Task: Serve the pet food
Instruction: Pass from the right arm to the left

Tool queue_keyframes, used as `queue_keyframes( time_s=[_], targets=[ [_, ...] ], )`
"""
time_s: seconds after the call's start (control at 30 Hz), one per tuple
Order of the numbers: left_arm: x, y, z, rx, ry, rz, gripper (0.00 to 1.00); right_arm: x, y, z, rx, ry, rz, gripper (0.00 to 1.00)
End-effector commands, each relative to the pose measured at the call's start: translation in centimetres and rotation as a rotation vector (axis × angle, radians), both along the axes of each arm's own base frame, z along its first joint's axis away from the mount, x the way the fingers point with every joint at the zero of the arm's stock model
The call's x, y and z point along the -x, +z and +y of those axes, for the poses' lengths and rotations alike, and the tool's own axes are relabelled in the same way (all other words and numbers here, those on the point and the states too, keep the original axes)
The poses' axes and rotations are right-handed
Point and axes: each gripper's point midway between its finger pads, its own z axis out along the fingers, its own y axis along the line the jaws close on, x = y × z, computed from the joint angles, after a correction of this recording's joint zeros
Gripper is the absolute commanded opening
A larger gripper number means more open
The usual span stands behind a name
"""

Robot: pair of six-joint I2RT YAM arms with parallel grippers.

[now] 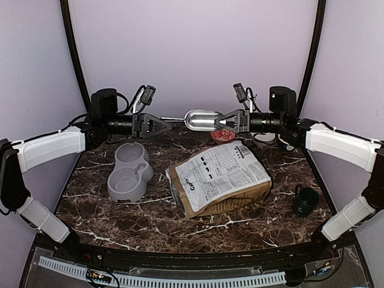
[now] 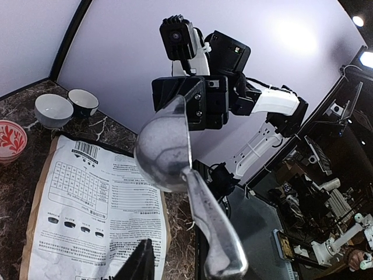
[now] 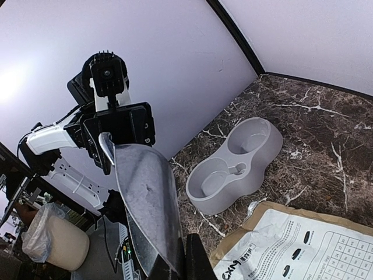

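No kibble shows in any view, and the inside of the metal scoop (image 1: 203, 119) looks bare. The scoop is held level in the air above the back of the table. My right gripper (image 1: 224, 122) is shut on the rim of its bowl end, seen close in the right wrist view (image 3: 145, 192). The scoop's handle (image 2: 215, 227) points at my left gripper (image 1: 167, 123). That gripper is open around the handle's end, and its one visible finger (image 2: 143, 262) stands apart from the handle. The dog-food bag (image 1: 222, 177) lies flat, label side up.
The grey double bowl (image 1: 129, 171) sits at the left, also in the right wrist view (image 3: 233, 166). A red patterned bowl (image 1: 223, 135) stands behind the bag. Two white bowls (image 2: 52, 109) sit at the back right. A dark cup (image 1: 306, 201) stands at the right edge.
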Motion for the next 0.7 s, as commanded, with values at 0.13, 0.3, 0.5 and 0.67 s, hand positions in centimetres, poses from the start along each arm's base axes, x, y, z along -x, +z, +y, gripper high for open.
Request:
queue_keyframes(
  time_s=[0.13,0.3,0.5,0.67],
  targets=[
    [0.4,1.4,0.4,0.036,0.010,-0.048,0.44,-0.2,1.9,1.3,-0.048,-0.002,-0.040,0.00],
    [0.3,1.5,0.5,0.039,0.019,-0.055,0.46,-0.4,1.5,1.6,-0.046,-0.013,-0.024,0.00],
    [0.1,1.5,0.6,0.034,0.042,-0.061,0.40,-0.4,1.1,2.0,-0.044,-0.014,-0.011,0.00],
    [0.0,1.5,0.7,0.032,0.057,-0.066,0.38,-0.4,0.9,2.3,-0.039,-0.014,-0.006,0.00]
  ],
)
